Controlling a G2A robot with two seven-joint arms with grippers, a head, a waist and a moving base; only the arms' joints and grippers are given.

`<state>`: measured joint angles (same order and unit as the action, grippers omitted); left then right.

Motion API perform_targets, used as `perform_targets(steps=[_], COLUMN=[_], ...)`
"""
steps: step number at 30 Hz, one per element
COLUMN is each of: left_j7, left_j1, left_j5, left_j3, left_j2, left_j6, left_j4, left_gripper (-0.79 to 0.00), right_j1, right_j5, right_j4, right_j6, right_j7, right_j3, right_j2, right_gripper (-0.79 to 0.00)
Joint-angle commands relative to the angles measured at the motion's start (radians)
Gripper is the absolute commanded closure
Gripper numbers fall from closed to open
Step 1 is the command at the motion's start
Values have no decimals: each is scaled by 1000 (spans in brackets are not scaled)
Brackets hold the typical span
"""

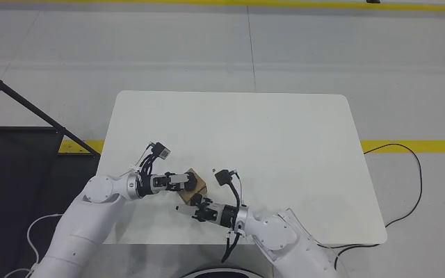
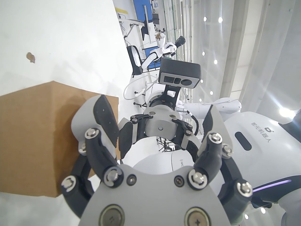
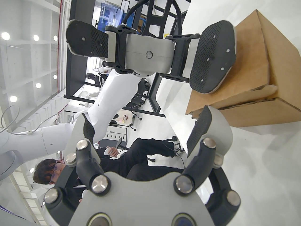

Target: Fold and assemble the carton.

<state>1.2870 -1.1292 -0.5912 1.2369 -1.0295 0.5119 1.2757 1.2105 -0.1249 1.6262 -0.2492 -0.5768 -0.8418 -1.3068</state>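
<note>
Brown cardboard carton (image 1: 197, 184) (image 2: 35, 130) (image 3: 270, 55) sits on the white bench (image 1: 278, 139) (image 2: 47, 12) (image 3: 258, 154), right at the tips of both hands. It looks boxed up. In the right wrist view a ragged flap seam runs across the face nearest the right hand.

Left hand (image 1: 186, 182) (image 2: 157, 118) (image 3: 148, 52) is open, fingers spread wide with nothing in the gap. The carton is outside that gap, beside one finger (image 2: 103, 118). That finger's black pad (image 3: 211, 57) overlaps the carton's side face; cannot tell if it is touching or just beside.

Right hand (image 1: 195, 207) (image 3: 144, 125) (image 2: 157, 139) is also open and holds nothing. It points straight at the left hand, tips near each other. The carton is off to one side of it, with one fingertip (image 3: 204, 128) near the carton's lower corner and apart from it.

A small brown scrap (image 2: 30, 57) (image 1: 213, 170) lies on the bench past the carton, on the side away from both hands.
</note>
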Motion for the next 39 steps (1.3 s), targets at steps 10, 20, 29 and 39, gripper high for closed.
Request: perform_targets(steps=[10, 20, 29, 39], left_j7=[0, -4, -3, 2], left_j1=[-2, 2, 4, 6], left_j5=[-13, -10, -13, -17], left_j3=[9, 3, 2, 2], left_j2=[2, 0, 0, 0], left_j6=[4, 1, 1, 3], left_j4=[10, 10, 3, -1], left_gripper=[-785, -785, -785, -785], right_j1=[95, 86, 18, -23], right_j5=[48, 88, 119, 147], right_j4=[72, 57, -5, -58], right_j6=[-57, -40, -15, 50], right_j7=[94, 90, 121, 121], right_j3=[-142, -145, -87, -61], right_j2=[26, 25, 2, -13], right_gripper=[-785, -785, -785, -785])
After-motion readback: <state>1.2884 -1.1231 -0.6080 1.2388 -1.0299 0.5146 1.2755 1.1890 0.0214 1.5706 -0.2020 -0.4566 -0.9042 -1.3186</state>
